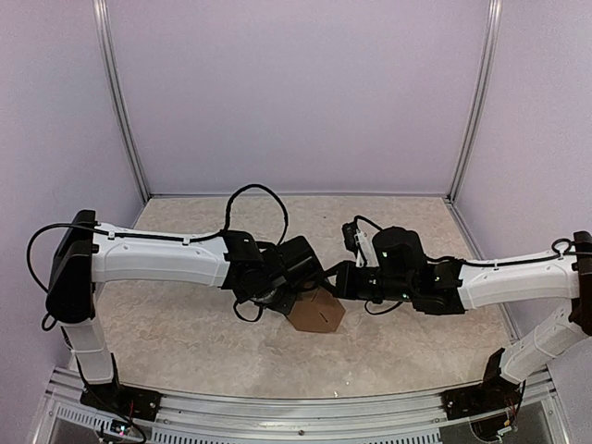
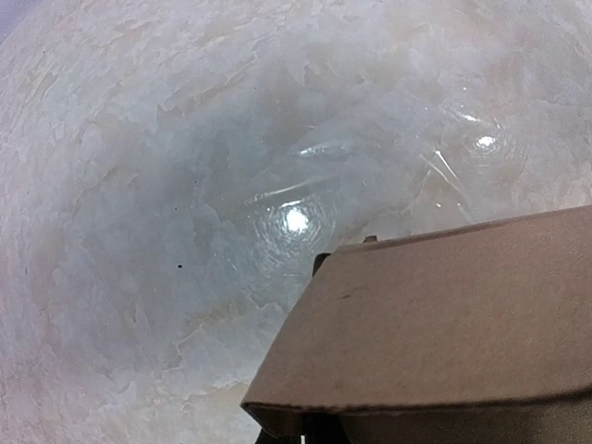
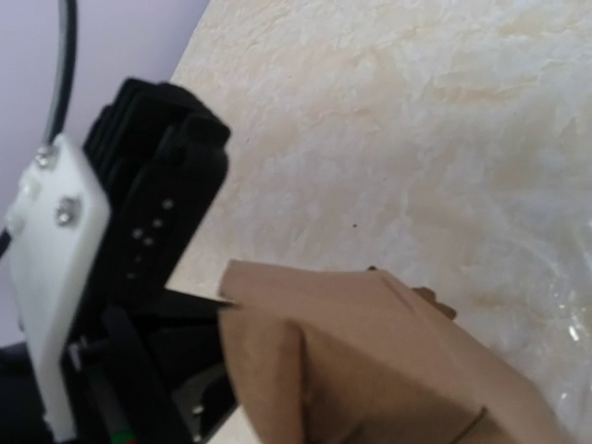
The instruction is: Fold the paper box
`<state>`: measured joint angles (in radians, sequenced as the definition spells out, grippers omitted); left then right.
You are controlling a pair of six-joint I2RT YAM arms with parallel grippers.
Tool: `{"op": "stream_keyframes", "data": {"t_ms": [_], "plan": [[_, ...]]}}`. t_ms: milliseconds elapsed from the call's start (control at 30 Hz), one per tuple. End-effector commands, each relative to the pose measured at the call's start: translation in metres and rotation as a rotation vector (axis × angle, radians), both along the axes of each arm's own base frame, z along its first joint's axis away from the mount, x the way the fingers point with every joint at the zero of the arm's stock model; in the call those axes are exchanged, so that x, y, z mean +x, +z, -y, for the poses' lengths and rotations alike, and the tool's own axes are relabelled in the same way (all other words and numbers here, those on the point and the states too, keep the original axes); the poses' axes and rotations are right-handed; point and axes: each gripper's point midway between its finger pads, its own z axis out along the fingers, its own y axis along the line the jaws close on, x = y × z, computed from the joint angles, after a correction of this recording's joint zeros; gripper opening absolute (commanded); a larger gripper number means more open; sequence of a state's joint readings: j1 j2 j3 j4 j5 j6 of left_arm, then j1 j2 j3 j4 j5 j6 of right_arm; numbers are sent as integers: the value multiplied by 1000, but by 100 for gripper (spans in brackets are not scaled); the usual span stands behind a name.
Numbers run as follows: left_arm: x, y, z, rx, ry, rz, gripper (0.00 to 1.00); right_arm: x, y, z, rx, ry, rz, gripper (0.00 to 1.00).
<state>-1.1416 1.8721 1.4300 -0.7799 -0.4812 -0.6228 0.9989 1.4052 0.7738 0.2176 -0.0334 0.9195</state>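
The paper box [image 1: 316, 313], a partly folded piece of brown cardboard, hangs between my two arms at the middle of the table, lifted a little off it. My left gripper [image 1: 302, 294] meets it from the left and my right gripper [image 1: 339, 283] from the right, both shut on its panels. In the left wrist view a panel of the paper box [image 2: 444, 314] covers the fingers; only a dark fingertip [image 2: 320, 263] peeks past its top edge. In the right wrist view the paper box [image 3: 398, 361] hides my right fingers, with a flap curling down on the left.
The beige mottled table [image 1: 185, 333] is fenced by lilac walls and metal corner posts [image 1: 120, 102]. The black and white body of the left arm [image 3: 139, 231] stands close by the box in the right wrist view. Black cables [image 1: 254, 194] loop above both wrists.
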Motion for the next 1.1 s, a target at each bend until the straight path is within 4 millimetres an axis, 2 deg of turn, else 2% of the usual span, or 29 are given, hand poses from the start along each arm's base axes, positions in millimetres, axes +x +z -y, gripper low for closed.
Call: {"op": "stream_keyframes", "data": {"t_ms": [0, 200, 400, 533, 1067], "plan": [[-5, 18, 15, -42, -40, 40, 0, 2, -9, 5, -27, -2, 35, 0], [-5, 30, 10, -67, -34, 61, 0, -1, -22, 12, -68, 28, 116, 0], [-9, 37, 4, -100, -34, 57, 0, 0, -47, 21, -138, 33, 172, 0], [-12, 38, 0, -101, -33, 52, 0, 1, -58, 19, -143, 36, 179, 0], [-16, 17, 4, -68, -46, 3, 0, 7, -55, 0, -73, 73, 176, 0]]}}
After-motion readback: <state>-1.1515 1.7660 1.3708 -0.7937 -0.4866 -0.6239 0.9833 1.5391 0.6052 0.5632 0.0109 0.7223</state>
